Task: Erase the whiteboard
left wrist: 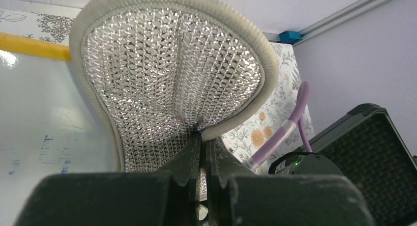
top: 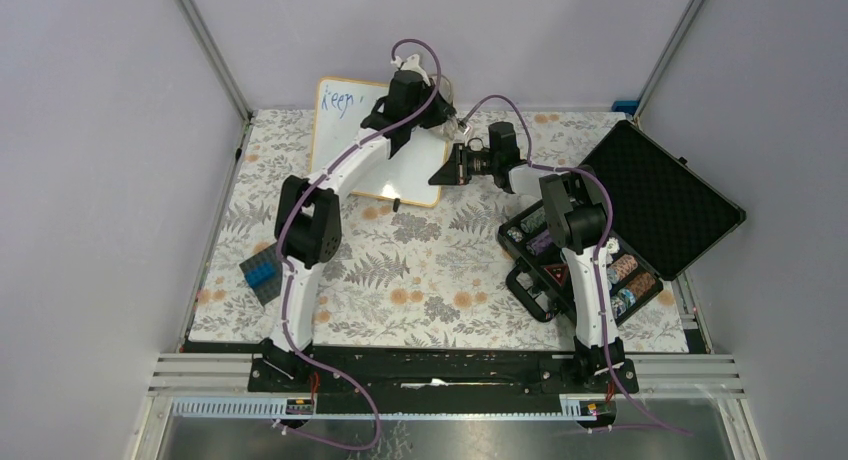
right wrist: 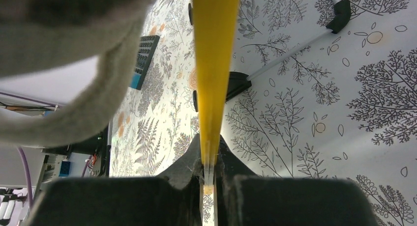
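Note:
The whiteboard (top: 345,140), white with an orange-yellow frame, stands tilted at the back of the table. Blue handwriting (top: 338,102) sits at its top left, and faint blue marks (left wrist: 49,147) show in the left wrist view. My left gripper (top: 443,100) is shut on a silver mesh sponge with a grey rim (left wrist: 172,73), held at the board's upper right by the white face (left wrist: 39,118). My right gripper (top: 447,168) is shut on the board's right frame edge (right wrist: 214,64). One black foot (right wrist: 237,83) shows behind the frame.
A black foam-lined case (top: 660,195) lies open at the right, its tray of small parts (top: 590,265) beside my right arm. A blue and black block (top: 262,273) lies at the left on the floral cloth (top: 430,270). Metal posts and walls close in the table.

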You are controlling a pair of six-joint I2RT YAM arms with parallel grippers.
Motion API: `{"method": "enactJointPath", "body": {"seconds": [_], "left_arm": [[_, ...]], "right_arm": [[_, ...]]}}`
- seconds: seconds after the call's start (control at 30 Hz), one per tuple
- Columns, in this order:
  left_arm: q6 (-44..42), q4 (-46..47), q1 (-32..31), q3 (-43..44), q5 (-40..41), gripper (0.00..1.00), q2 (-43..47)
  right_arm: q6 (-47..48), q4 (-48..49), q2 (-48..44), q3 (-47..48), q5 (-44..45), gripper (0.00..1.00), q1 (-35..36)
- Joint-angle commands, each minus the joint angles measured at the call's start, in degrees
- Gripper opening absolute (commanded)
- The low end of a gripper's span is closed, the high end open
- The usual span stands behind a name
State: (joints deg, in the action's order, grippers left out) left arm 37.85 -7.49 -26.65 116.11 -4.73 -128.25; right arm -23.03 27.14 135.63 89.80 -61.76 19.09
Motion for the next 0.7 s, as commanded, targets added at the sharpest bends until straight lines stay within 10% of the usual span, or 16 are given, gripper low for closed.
{"method": "enactJointPath", "body": {"seconds": [0.0, 0.33, 0.67], "left_arm": [[-1.05, 3.53, 5.75, -3.56, 1.69, 0.0, 0.3], [0.5, 2.23, 22.1, -3.7, -3.04, 0.0, -0.68], [1.25, 0.06, 23.42, 5.64, -5.37, 0.0, -4.9]], "right_arm": [[4.75, -3.7, -3.8, 0.12, -6.6, 0.0, 3.85], [5.06, -4.14, -3.71, 0.43, -6.76, 0.0, 3.85], [5.64, -5.25, -3.03, 1.25, -6.8, 0.0, 3.83]]}}
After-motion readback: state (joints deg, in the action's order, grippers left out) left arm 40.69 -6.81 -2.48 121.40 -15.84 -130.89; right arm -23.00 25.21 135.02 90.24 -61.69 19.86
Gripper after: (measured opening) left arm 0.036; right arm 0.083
